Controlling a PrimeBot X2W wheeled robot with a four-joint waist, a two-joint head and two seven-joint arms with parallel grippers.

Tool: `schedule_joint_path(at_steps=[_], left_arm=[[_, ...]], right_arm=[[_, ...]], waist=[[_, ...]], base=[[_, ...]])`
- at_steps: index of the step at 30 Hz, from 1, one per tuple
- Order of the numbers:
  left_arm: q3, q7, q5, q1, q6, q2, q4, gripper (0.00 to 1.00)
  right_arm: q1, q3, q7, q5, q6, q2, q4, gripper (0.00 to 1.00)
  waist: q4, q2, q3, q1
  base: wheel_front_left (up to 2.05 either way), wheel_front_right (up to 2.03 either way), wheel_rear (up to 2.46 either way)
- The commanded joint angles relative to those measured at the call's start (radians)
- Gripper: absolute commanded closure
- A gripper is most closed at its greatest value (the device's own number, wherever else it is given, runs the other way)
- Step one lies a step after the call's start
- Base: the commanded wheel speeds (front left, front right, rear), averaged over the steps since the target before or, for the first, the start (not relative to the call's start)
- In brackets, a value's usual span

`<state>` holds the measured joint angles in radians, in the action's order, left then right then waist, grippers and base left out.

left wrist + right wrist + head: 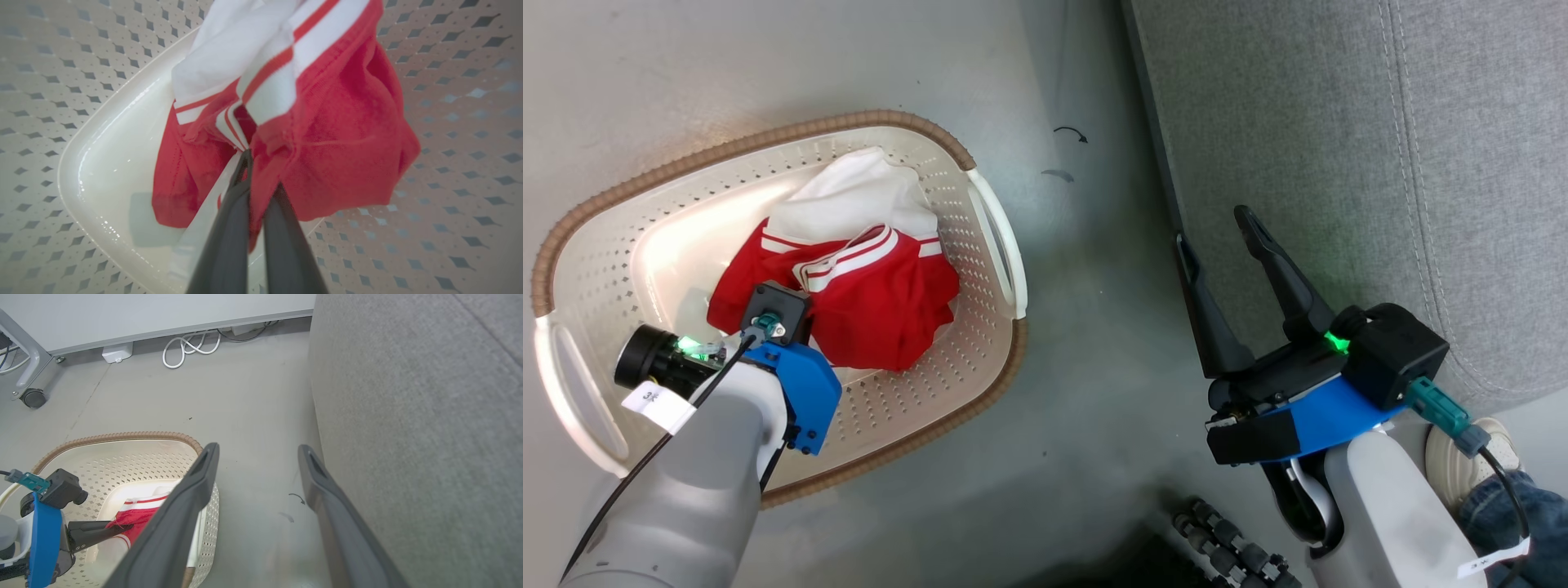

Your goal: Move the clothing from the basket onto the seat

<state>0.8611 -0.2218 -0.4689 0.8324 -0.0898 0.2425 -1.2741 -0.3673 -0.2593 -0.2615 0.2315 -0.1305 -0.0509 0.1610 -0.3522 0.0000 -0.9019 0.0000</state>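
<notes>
clothing (327, 155) pinched in shut left hand (261, 173), inside basket (61, 81).

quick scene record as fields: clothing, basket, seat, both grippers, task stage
clothing: red and white pile, lying in the basket
basket: on the floor, to the left of the seat
seat: grey, no clothing on the part in view
left gripper: shut on the clothing's red fabric, inside the basket
right gripper: open, empty, by the seat's edge
task stage: grasp made, transfer not yet done
</notes>
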Motion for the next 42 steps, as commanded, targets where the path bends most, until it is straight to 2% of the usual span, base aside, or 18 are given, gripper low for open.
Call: schedule_joint_path(at_steps=[1,11,22,35,42], left_arm=[[-0.001,-0.003,-0.006,0.004,-0.006,-0.001,-0.002,1.0],[-0.006,-0.025,-0.041,-0.027,-0.026,-0.037,-0.001,1.0],[-0.002,-0.044,-0.078,-0.115,-0.04,-0.103,0.047,1.0],[-0.061,-0.045,-0.097,-0.247,-0.043,-0.121,0.311,1.0],[-0.051,-0.045,-0.105,-0.234,-0.043,-0.119,0.454,1.0]], right_arm=[[-0.021,-0.002,-0.005,-0.001,0.0,0.001,0.001,0.0],[-0.014,-0.001,-0.005,-0.022,0.0,0.001,0.025,0.0],[0.02,0.007,0.0,-0.056,0.0,0.0,0.091,0.0],[0.122,0.035,0.066,-0.094,0.0,0.0,0.096,0.0],[0.17,0.05,0.101,-0.101,0.0,0.0,0.079,0.0]], waist=[[0.003,0.0,0.006,0.0],[0.04,0.0,0.095,0.0],[0.129,0.0,0.33,0.0],[0.242,0.0,0.589,0.0],[0.285,0.0,0.677,0.0]], base=[[0.0,0.0,0.0],[0.0,0.0,0.0],[0.0,0.0,0.0],[0.0,0.0,0.0],[0.0,0.0,0.0]])
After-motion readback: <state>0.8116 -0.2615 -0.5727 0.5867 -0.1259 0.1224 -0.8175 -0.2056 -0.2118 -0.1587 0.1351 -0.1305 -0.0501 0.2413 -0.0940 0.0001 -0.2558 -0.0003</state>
